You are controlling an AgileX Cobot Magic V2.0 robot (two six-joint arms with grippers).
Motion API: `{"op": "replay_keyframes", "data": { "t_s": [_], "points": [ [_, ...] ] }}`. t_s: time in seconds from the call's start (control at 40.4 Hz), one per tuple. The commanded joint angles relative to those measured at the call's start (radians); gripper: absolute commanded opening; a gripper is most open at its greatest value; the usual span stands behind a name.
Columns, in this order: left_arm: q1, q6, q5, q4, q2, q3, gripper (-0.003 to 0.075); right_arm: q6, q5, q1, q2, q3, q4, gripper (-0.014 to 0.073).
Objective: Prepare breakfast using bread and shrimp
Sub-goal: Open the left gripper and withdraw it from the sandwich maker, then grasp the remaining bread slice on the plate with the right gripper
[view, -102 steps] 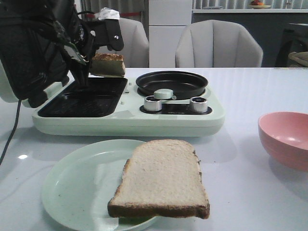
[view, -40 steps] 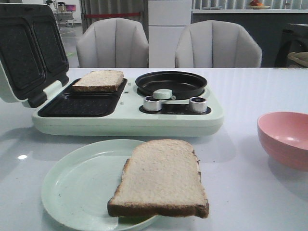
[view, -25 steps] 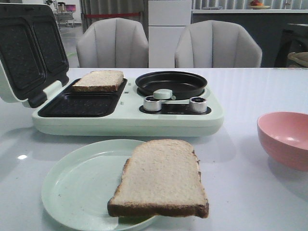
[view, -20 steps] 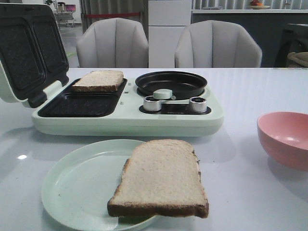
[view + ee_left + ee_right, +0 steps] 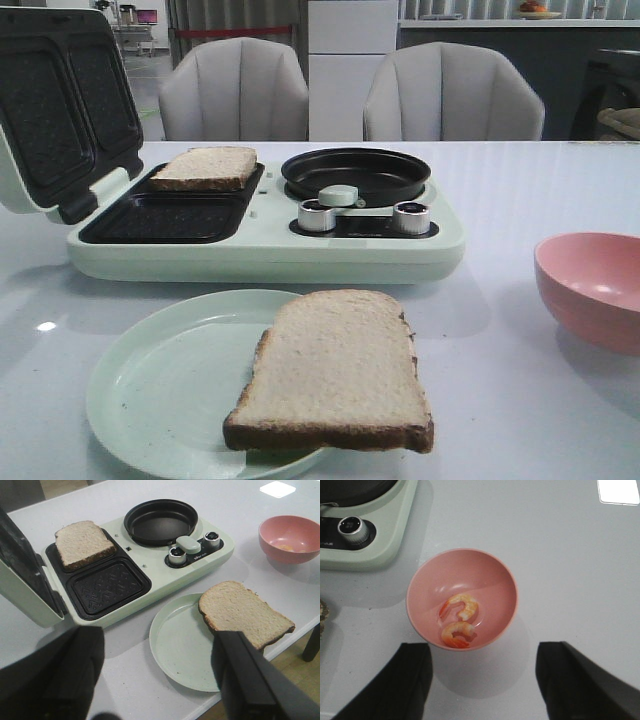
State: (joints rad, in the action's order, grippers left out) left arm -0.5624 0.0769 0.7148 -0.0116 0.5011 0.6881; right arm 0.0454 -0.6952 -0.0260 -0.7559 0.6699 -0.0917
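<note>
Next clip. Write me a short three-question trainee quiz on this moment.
1. True or false: one bread slice lies in the far compartment of the open sandwich maker.
2. How many shrimp are in the pink bowl?
3. The other bread slice is: A) centred on the plate; B) overhanging its rim; C) in the round pan.

Key: 1 true; 2 two; 3 B.

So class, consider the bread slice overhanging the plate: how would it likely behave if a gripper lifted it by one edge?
The bread slice is thin and broad, so it would probably sag or bend. Its soft crumb may dent or tear under firm pinching. Part of it hangs past the rim of the plate, so that edge looks reachable; it is likely light for its size.
</note>
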Motion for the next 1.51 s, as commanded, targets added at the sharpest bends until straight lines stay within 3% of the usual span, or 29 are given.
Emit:
{"op": "replay_keyframes", "data": {
  "t_s": [0.0,0.445,0.544,0.693,0.817,0.891,1.138,1.485],
  "points": [
    [-0.003,-0.012,-0.074,-0.006,0.001,0.02,0.051,0.009,0.061,0.0,0.001,0.033,-0.008,0.0549],
    [-0.003,-0.012,0.004,-0.021,0.001,0.02,0.051,0.009,0.032,0.0,0.001,0.033,-0.054,0.0549],
    [-0.003,-0.012,0.004,-0.021,0.001,0.02,0.051,0.013,-0.007,0.0,-0.007,0.033,-0.171,0.0549],
    [-0.003,-0.012,0.004,-0.021,0.001,0.02,0.051,0.175,-0.123,0.036,-0.093,0.033,-0.412,0.0549],
    [-0.003,-0.012,0.004,-0.021,0.001,0.02,0.051,0.254,-0.139,0.104,-0.191,0.033,-0.575,0.0549],
    [-0.003,-0.012,0.004,-0.021,0.001,0.02,0.051,0.28,-0.114,0.176,-0.254,0.033,-0.642,0.0549],
    [-0.003,-0.012,0.004,-0.021,0.001,0.02,0.051,0.284,0.09,0.393,-0.472,0.033,-0.692,0.0549],
    [-0.003,-0.012,0.004,-0.021,0.001,0.02,0.051,0.287,0.23,0.449,-0.73,0.041,-0.763,0.0549]
  ]
}}
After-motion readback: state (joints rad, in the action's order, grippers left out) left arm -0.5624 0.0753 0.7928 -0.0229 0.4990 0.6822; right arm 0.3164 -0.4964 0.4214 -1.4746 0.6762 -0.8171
